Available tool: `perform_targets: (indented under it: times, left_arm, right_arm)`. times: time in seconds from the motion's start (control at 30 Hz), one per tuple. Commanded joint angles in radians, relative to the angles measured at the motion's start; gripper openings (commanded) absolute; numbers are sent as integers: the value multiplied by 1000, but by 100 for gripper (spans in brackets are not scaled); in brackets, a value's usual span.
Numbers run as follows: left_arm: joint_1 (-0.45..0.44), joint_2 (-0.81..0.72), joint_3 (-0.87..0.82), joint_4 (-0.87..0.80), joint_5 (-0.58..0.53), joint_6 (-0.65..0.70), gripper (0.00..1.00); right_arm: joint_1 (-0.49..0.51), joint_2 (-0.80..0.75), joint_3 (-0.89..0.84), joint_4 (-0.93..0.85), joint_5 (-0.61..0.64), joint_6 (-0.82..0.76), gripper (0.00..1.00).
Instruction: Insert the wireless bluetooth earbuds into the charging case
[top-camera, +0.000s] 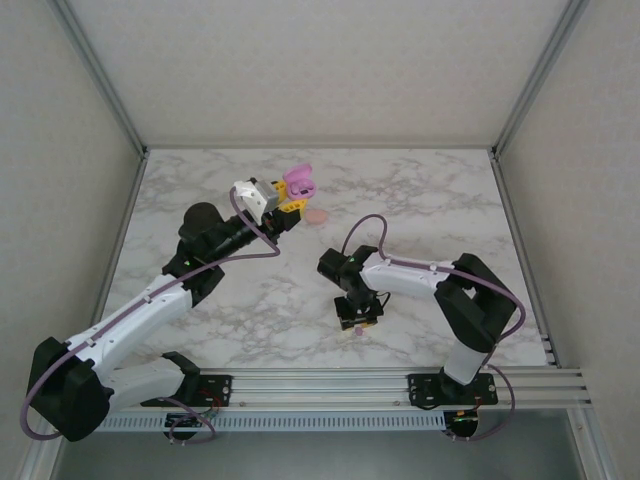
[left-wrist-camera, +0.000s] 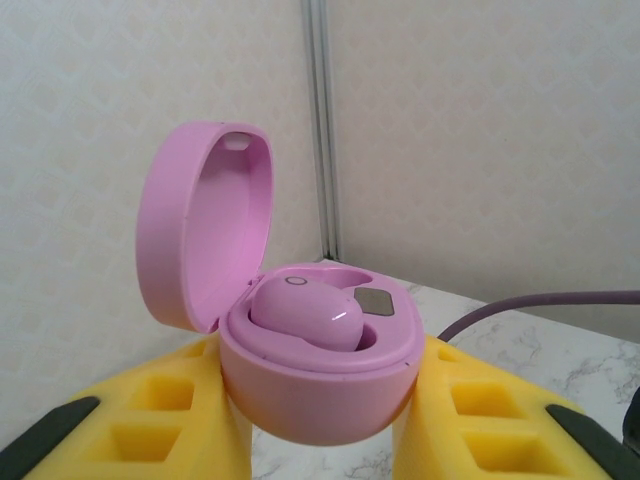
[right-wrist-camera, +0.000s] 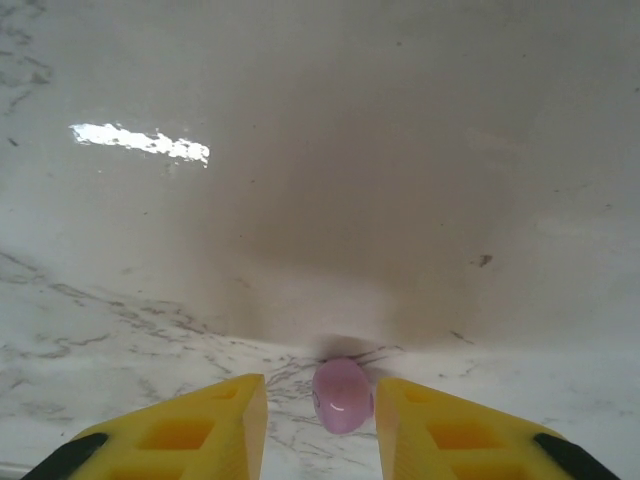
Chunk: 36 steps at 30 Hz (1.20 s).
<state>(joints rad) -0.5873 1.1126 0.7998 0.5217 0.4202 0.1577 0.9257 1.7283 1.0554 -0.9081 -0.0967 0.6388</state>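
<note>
Two arms reach over one marble table (top-camera: 440, 200). At the far middle, the left gripper (top-camera: 292, 198) is raised and pinches one open purple-pink charging case (left-wrist-camera: 320, 395), with one seated earbud (left-wrist-camera: 305, 312) in it beside one bare well. Near centre, the right gripper (right-wrist-camera: 320, 392) points down, its fingers spread either side of one loose earbud (right-wrist-camera: 342, 396), purple, lying on the table.

Left wrist view: bottom edge crops my left jaws' yellow fingers (left-wrist-camera: 140, 425); seated bud (left-wrist-camera: 305, 312) hides most of the second socket of the pink case (left-wrist-camera: 320, 390). Purple cable (left-wrist-camera: 560, 300) runs off right edge.
Right wrist view: right jaws' fingers (right-wrist-camera: 190, 435) cropped at bottom; contact between one finger and loose bud (right-wrist-camera: 342, 396) undeterminable.
Top view: salmon spot (top-camera: 316, 214), upper centre, too small to identify.
</note>
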Motion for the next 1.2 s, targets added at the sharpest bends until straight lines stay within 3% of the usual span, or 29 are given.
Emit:
perform_targets:
  times: [0.0,1.17]
  left_arm:
    - [0,-2,-5,13,-8,13,23]
    - [0,53,30,16,22,-12,23]
  right_arm:
    - [12,29,30,-26,26,-21,34]
    - [16,61,-29,-34,34,-45,26]
